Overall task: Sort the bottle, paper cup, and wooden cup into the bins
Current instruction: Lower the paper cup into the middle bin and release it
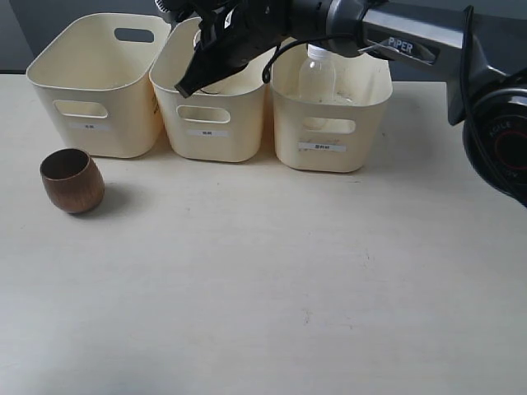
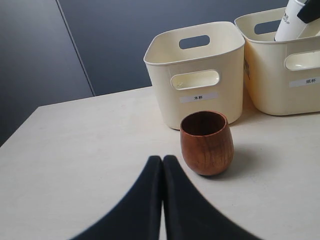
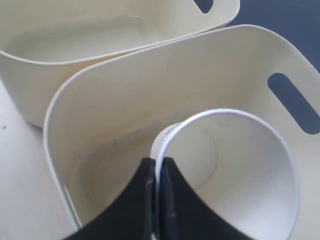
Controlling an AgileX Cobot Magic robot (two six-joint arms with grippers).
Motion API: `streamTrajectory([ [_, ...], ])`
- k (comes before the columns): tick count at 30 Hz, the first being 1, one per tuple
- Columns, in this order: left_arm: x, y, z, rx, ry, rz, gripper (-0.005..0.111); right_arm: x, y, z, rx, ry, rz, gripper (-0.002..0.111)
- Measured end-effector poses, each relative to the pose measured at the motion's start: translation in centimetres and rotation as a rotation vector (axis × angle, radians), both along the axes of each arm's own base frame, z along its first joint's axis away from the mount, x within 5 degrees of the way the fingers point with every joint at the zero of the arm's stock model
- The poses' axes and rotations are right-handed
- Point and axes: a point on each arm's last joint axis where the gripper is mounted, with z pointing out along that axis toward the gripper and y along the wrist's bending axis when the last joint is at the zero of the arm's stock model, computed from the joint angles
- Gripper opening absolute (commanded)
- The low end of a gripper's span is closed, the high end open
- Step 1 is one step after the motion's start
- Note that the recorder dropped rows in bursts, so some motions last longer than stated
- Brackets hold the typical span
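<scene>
The brown wooden cup (image 1: 72,181) (image 2: 206,143) stands upright on the table in front of the left bin (image 1: 99,123) (image 2: 200,55). My left gripper (image 2: 162,159) is shut and empty, a short way before the cup; the exterior view does not show it. My right gripper (image 1: 191,82) (image 3: 157,162) reaches across over the middle bin (image 1: 214,144) (image 3: 125,100), shut on the rim of the white paper cup (image 3: 235,170) (image 2: 289,25), which hangs tilted inside that bin's opening. The clear bottle (image 1: 317,74) stands in the right bin (image 1: 329,160).
The three bins sit side by side along the table's far edge. The right arm (image 1: 395,41) stretches above the right and middle bins. A neighbouring bin (image 3: 75,35) shows beside the middle one in the right wrist view. A dark wall stands behind.
</scene>
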Motion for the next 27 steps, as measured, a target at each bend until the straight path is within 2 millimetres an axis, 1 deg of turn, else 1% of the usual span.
streamTrajectory([
  [19, 0.00, 0.00, 0.00, 0.000, 0.000, 0.000, 0.000, -0.54, -0.38, -0.71, -0.066, 0.084, 0.006, 0.000],
  [20, 0.00, 0.00, 0.00, 0.000, 0.000, 0.000, 0.000, -0.57, -0.39, -0.74, -0.069, 0.088, 0.006, 0.002],
  [22, 0.00, 0.00, 0.00, 0.000, 0.000, 0.000, 0.000, -0.65, -0.43, -0.82, -0.076, 0.098, 0.008, 0.011],
  [25, 0.00, 0.00, 0.00, 0.000, 0.000, 0.000, 0.000, -0.72, -0.47, -0.89, -0.081, 0.109, 0.008, 0.029],
  [26, 0.00, 0.00, 0.00, 0.000, 0.000, 0.000, 0.000, -0.71, -0.48, -0.89, -0.079, 0.111, 0.004, 0.032],
  [27, 0.00, 0.00, 0.00, 0.000, 0.000, 0.000, 0.000, -0.71, -0.48, -0.89, -0.076, 0.113, 0.000, 0.033],
])
